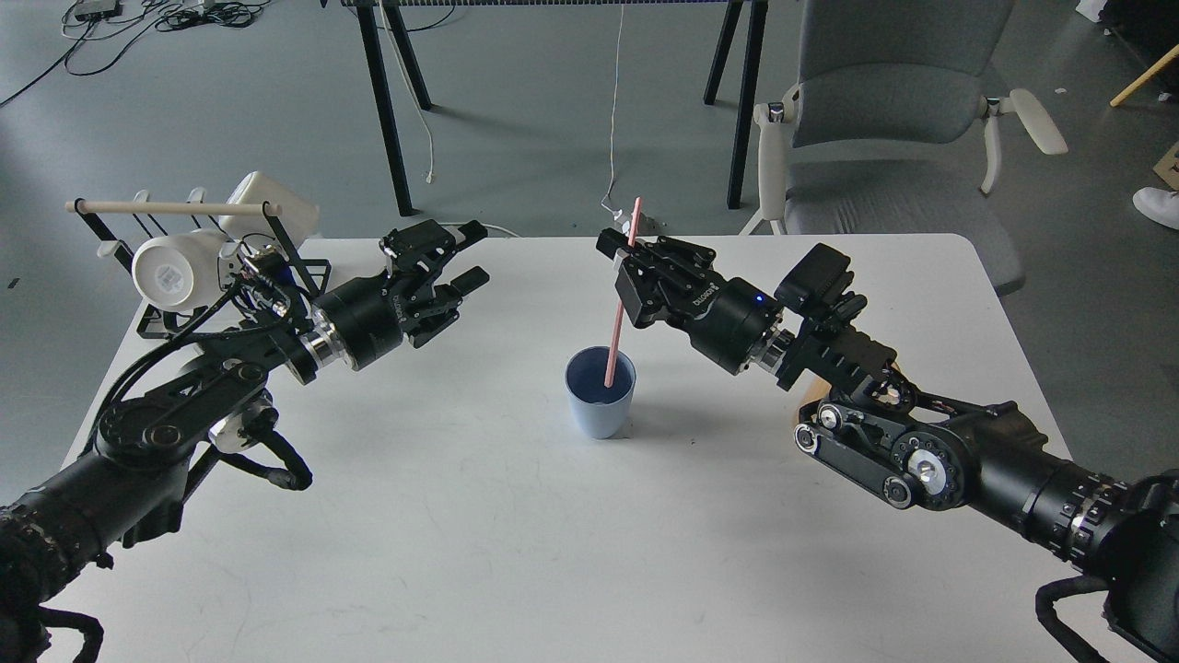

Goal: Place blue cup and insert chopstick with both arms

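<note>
Ok so from the head cam, nearest to me it's just the thick arm segments coming in low at 8 and 4 o'clock, nothing of interest there.

A bit further out, dead centre of the white table (516,516), the blue cup (600,394) is standing upright on its base, so I'd call the placing part done. The pink chopstick (619,305) already has its lower end down inside the cup and leans up toward 1 o'clock, where my right gripper (629,261) is clamped on it near the top. So we're at the tail end of the insert step. The way I read it, the next move is just spreading those fingers and backing the right arm away toward 3 o'clock without dragging the stick or tipping the cup. It looks light, so I'd go slow.

My left gripper (458,267), at about 10 o'clock from the cup, is spread wide, holding nothing and well clear of the cup.

Further back at 10 o'clock is a black wire rack (297,262) with a white mug (171,269) lying on its side, and beyond the table edge a grey chair (884,120) at 1 o'clock.

Stuff I can't make out: whether the stick tip actually touches the cup bottom, and whether it's one stick or a pair pressed together. The left arm also hides part of the rack.
</note>
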Controlling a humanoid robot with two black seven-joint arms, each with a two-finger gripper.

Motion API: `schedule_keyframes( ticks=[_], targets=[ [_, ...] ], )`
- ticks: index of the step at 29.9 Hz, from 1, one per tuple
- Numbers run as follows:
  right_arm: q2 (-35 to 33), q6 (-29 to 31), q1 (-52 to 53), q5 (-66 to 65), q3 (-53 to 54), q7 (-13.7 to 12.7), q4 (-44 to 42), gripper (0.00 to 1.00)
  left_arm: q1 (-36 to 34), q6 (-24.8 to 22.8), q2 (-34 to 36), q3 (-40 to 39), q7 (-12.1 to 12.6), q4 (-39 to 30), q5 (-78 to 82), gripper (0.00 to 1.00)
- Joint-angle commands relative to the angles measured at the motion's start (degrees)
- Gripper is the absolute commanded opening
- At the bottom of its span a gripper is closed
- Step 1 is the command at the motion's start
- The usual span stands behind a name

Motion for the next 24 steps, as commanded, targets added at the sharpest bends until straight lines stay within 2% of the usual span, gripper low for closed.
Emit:
schedule_keyframes(
  ticks=[1,2,3,6,12,16,20,22,24],
  targets=[
    [0.58,0.00,-0.06,0.02,-0.47,0.00,-1.16,0.06,0.00,0.00,0.00,-0.08,0.00,0.04,-0.01,0.69],
    [0.84,0.00,0.03,0.02,-0.47,0.00,-1.34,0.10,0.00,0.00,0.00,-0.08,0.00,0.04,-0.01,0.69],
    [1.02,0.00,0.03,0.02,-0.47,0.00,-1.60,0.19,0.00,0.00,0.00,-0.08,0.00,0.04,-0.01,0.69],
    [1.11,0.00,0.03,0.02,-0.38,0.00,-1.60,0.52,0.00,0.00,-0.09,-0.08,0.00,0.04,-0.01,0.69],
    [1.19,0.00,0.20,1.33,0.49,0.00,-0.99,0.82,-0.09,0.00,-0.09,-0.08,0.00,-0.04,-0.01,0.69],
    [0.84,0.00,0.03,5.72,0.67,0.00,0.15,0.89,-0.09,0.00,0.00,-0.17,0.00,0.04,-0.01,0.69],
    [-0.12,0.00,0.03,14.41,2.33,0.00,4.98,0.89,-0.09,0.00,0.00,-0.26,0.00,-0.04,-0.01,0.69],
    [-1.00,0.00,0.03,19.86,4.09,0.00,7.70,0.88,-0.18,0.00,0.00,-0.43,0.00,-0.13,-0.09,0.69],
    [-1.96,0.00,0.03,24.26,5.50,0.00,10.69,0.79,-0.18,0.00,-0.09,-1.48,0.00,-0.13,-0.62,0.69]
  ],
)
